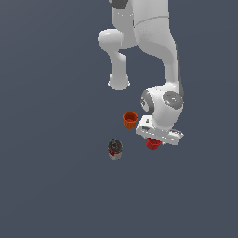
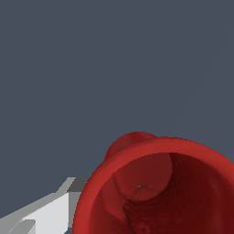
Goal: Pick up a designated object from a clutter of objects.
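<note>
Nearest thing: the grey can (image 1: 115,149) with its red label stands closest to the exterior camera, upright on the tabletop (image 1: 51,186), toward the exterior view's left of my hand.
Red cup: the designated red cup (image 1: 152,143) sits directly under my pincer (image 1: 155,139), only its lower part showing below the hand in the exterior view; in the wrist view its open mouth (image 2: 160,192) fills the lower right of the frame, very close to the lens.
Pincer state: one pale finger (image 2: 45,212) lies just beside the cup's rim, but the other is out of sight, so I cannot tell whether I am clenched on the cup or still released.
Lifted or not: I cannot tell if the cup rests on the tabletop or hangs clear of it.
Orange cup: the orange cup (image 1: 129,120) stands farther back, near my hand's left side in the exterior view.
Brown block: not visible in either view.
Risk, slip: the cup tapers toward its base and is ribbed, so a light squeeze could let it slide down and out.
Risk, tilt: the mouth looks off-centre to the lens, so an uneven grip could tip it.
Risk, collision: a sideways move could knock the orange cup.
</note>
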`<action>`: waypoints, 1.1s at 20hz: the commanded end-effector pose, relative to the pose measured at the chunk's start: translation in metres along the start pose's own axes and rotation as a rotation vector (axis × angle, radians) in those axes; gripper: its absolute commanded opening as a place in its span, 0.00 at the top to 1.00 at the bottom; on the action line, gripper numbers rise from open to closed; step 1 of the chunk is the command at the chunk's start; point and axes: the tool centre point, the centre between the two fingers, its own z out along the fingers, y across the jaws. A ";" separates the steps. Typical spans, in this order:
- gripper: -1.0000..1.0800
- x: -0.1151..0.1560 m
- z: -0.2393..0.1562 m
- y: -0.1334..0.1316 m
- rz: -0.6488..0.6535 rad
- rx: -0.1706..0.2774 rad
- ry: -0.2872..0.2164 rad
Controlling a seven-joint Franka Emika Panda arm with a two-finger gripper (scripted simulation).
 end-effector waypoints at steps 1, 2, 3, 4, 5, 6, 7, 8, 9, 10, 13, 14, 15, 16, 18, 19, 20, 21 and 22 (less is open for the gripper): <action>1.00 0.000 -0.003 0.000 0.000 0.001 0.001; 1.00 -0.001 -0.005 0.000 0.000 0.001 0.001; 1.00 -0.002 -0.008 0.000 0.000 0.001 0.001; 1.00 -0.003 -0.011 0.000 0.000 0.001 0.001; 1.00 -0.004 -0.014 0.001 0.000 0.001 0.001; 1.00 -0.005 -0.018 0.001 0.000 0.001 0.001; 1.00 -0.006 -0.022 0.001 0.000 0.001 0.001; 1.00 -0.008 -0.027 0.002 0.000 0.001 0.001; 1.00 -0.009 -0.032 0.002 0.000 0.001 0.001; 1.00 -0.011 -0.037 0.003 0.000 0.001 0.001; 1.00 -0.017 -0.057 0.004 0.000 0.000 0.002; 1.00 -0.019 -0.065 0.005 0.000 0.000 0.002; 1.00 -0.022 -0.073 0.006 0.000 0.000 0.002; 1.00 -0.024 -0.081 0.006 0.000 0.000 0.002; 1.00 -0.030 -0.100 0.008 0.000 0.000 0.002; 1.00 -0.032 -0.109 0.008 0.000 0.000 0.002; 1.00 -0.035 -0.119 0.009 0.000 0.000 0.002; 1.00 -0.038 -0.129 0.010 0.000 0.000 0.002; 1.00 -0.041 -0.138 0.011 0.000 0.000 0.002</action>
